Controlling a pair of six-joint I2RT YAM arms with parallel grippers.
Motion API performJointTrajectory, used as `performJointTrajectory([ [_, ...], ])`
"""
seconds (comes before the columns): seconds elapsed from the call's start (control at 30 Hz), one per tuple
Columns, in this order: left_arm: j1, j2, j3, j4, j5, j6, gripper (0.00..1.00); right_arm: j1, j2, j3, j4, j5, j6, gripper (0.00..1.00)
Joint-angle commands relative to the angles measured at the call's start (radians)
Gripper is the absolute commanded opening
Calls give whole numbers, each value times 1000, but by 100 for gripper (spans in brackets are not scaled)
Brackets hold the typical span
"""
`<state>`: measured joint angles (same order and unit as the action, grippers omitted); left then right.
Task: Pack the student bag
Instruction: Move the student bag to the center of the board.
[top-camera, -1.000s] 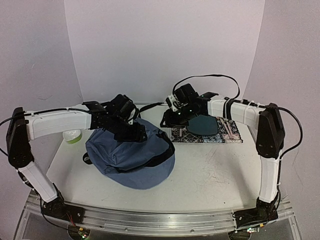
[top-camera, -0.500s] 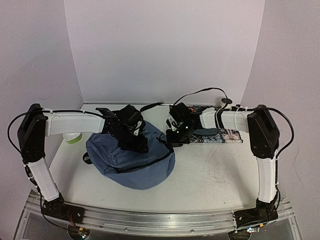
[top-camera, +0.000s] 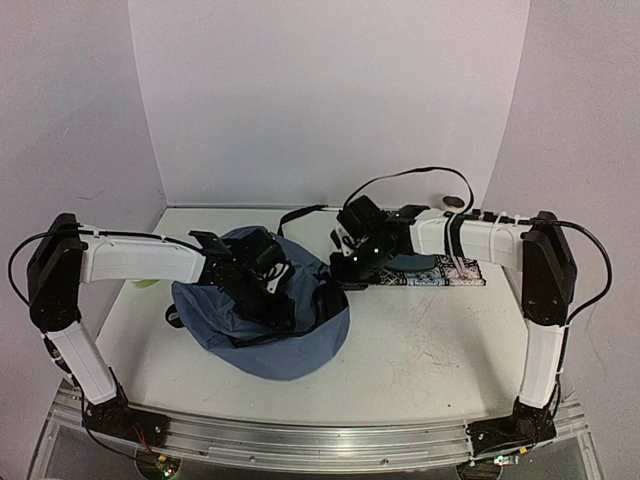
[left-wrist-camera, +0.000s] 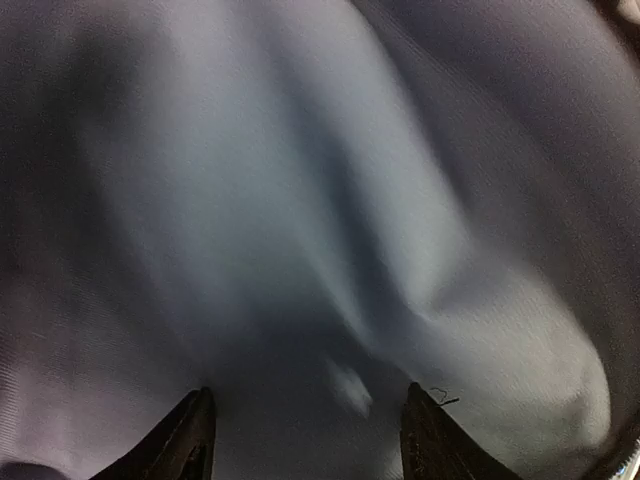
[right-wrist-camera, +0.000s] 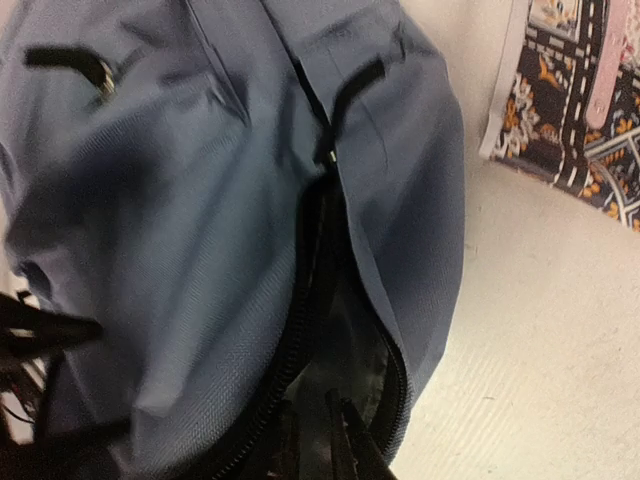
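**Slate-blue backpack on the left half of the counter, both end effectors at it**

The large soft slate-blue fabric backpack (top-camera: 250, 335) is seen lying slumped on the left half of the white counter (top-camera: 430, 340), about midway between the near and far edges. A black strap (top-camera: 300, 212) is trailed from it toward the far edge.

The left end effector (left-wrist-camera: 308, 395) is pressed against the bag's fabric. Its jaws are spread apart, released, and only cloth is seen ahead of them.

The right end effector (right-wrist-camera: 318, 420) is set at the bag's right side, at the parted black zipper (right-wrist-camera: 300, 330). Its fingers are drawn close together, but whether the zipper edge is grasped cannot be told.

A flat patterned mat (top-camera: 455, 272) is laid right of centre toward the far edge, and a dark teal flat pouch (top-camera: 408, 262) is seen on it, under the right arm.
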<state>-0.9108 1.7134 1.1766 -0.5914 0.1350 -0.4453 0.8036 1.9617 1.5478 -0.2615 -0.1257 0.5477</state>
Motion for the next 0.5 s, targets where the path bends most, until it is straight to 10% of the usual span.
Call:
performJointTrajectory([
  [0.0,-67,-19,-5,23,4,-6,64,-29,29,140,-27,30,16,25],
  [0.47,-133,-22,-32,25,-9,-29,64,-79,309,398,-84,-22,41,42],
])
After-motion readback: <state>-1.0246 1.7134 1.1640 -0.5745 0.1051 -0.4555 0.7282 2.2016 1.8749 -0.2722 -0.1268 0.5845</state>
